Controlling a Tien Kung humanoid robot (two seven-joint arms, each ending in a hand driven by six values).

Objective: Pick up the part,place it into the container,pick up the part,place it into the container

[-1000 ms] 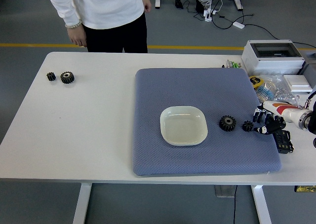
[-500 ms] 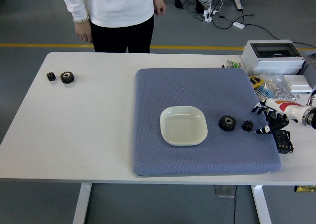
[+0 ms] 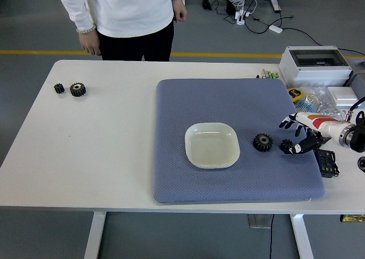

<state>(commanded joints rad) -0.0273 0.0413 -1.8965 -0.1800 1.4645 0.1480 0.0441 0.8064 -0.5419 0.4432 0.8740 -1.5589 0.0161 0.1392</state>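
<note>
white table (image 3: 114,156) on white legs over grey floor (image 3: 34,19); yellow floor line (image 3: 34,52) behind; cables (image 3: 251,13) and power strip beyond far edge

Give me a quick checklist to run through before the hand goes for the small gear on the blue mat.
1. Right hand empty, fingers spread: ok.
2. Small gear on the blue mat, right beside the fingertips: ok.
3. Large gear apart from the small gear, so it should not be bumped: ok, though close.
4. White dish empty and unobstructed: ok.
5. Person at the far side, hands off the table: ok.
6. Thumb contact with the small gear: cannot tell.
</note>
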